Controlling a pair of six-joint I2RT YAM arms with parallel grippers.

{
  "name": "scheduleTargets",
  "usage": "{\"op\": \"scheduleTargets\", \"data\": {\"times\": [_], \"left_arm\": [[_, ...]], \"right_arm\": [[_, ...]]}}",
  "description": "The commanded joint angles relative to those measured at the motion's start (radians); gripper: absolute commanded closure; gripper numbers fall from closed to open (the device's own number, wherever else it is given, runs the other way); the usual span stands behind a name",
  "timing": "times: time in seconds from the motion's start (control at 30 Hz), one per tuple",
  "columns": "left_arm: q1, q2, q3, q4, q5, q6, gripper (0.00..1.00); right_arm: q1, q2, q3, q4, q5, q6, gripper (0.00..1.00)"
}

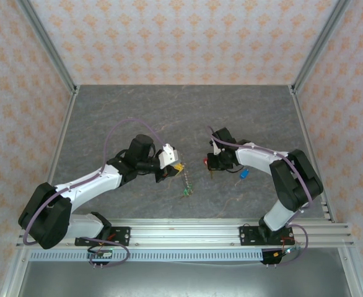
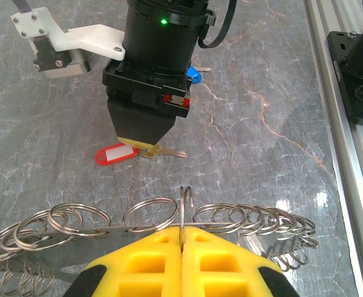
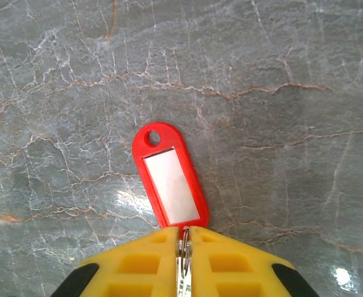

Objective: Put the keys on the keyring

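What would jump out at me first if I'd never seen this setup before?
Probably the red-tagged key, bright against the grey marbled table, pinched at its metal end between the yellow fingers of the right end effector. Facing it, the left end effector is clamped on one ring of the keyring, a chain of linked silvery rings. A blue-tagged key lies on the table further right.
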Motion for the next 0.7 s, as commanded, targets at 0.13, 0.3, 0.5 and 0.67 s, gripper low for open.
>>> {"op": "scheduleTargets", "data": {"times": [0.13,0.3,0.5,0.67], "left_arm": [[-0.008,0.007,0.031,-0.001,0.026,0.021,1.0],[-0.009,0.006,0.034,-0.004,0.027,0.022,1.0],[-0.009,0.009,0.033,0.004,0.027,0.017,1.0],[-0.008,0.013,0.035,0.011,0.031,0.014,1.0]], "right_arm": [[-0.005,-0.011,0.001,-0.001,0.037,0.002,0.96],[-0.006,-0.085,-0.012,0.015,0.023,-0.014,1.0],[-0.005,-0.33,-0.124,0.148,-0.04,-0.087,1.0],[-0.004,-0.548,-0.222,0.277,-0.169,-0.159,1.0]]}}
